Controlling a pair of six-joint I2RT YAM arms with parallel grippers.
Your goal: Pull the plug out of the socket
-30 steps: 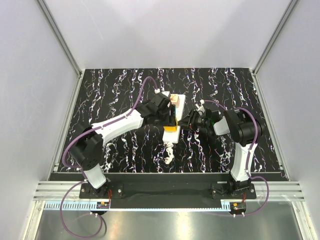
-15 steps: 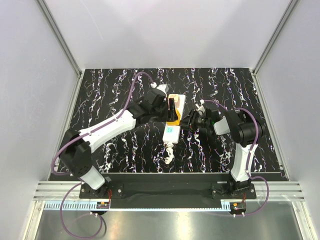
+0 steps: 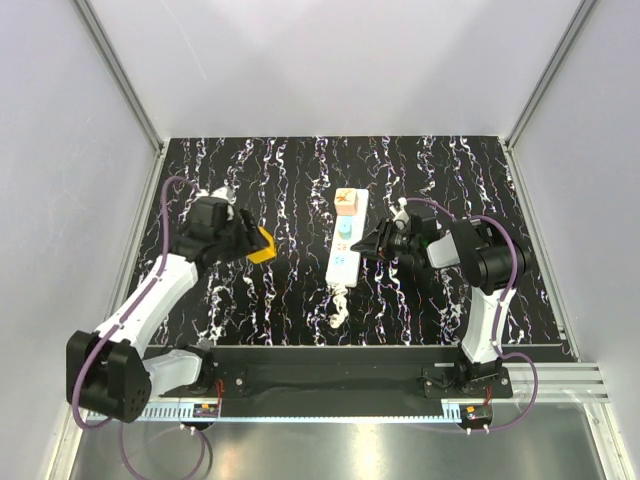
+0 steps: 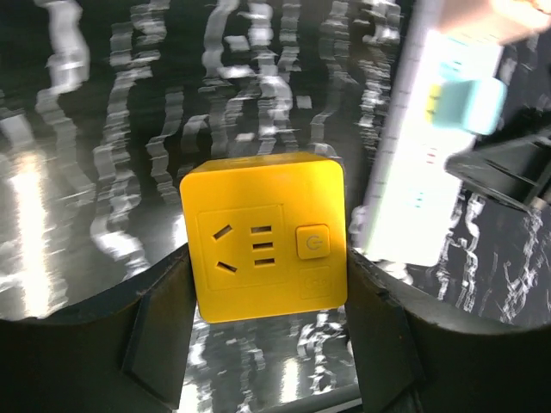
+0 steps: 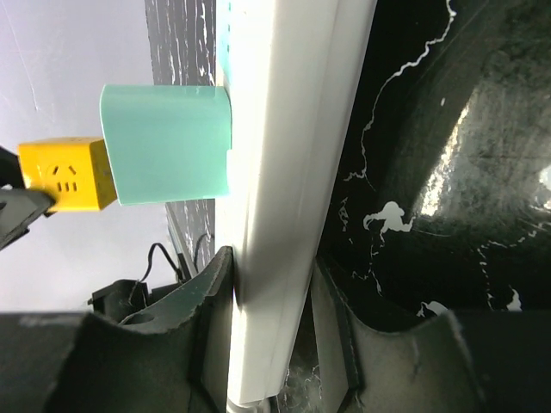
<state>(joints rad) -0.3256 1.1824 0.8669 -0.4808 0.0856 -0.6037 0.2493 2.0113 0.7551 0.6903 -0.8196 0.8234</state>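
The left arm's fingers (image 4: 159, 335) grip a smooth yellow cube-shaped plug (image 4: 263, 237) by two opposite sides, its face showing pin slots and a square button. It is held over the left of the black, white-veined marble-pattern table (image 3: 250, 170), well apart from the socket (image 3: 343, 262), a long, narrow white plastic power strip lying at the table's centre. The right arm's fingers (image 5: 207, 301) are closed on the strip from its right side beside a rounded teal plug (image 5: 168, 142) seated in it, while a squarish orange plug (image 3: 346, 200) sits at the far end and a knotted white cord (image 3: 338, 310) trails from the near end.
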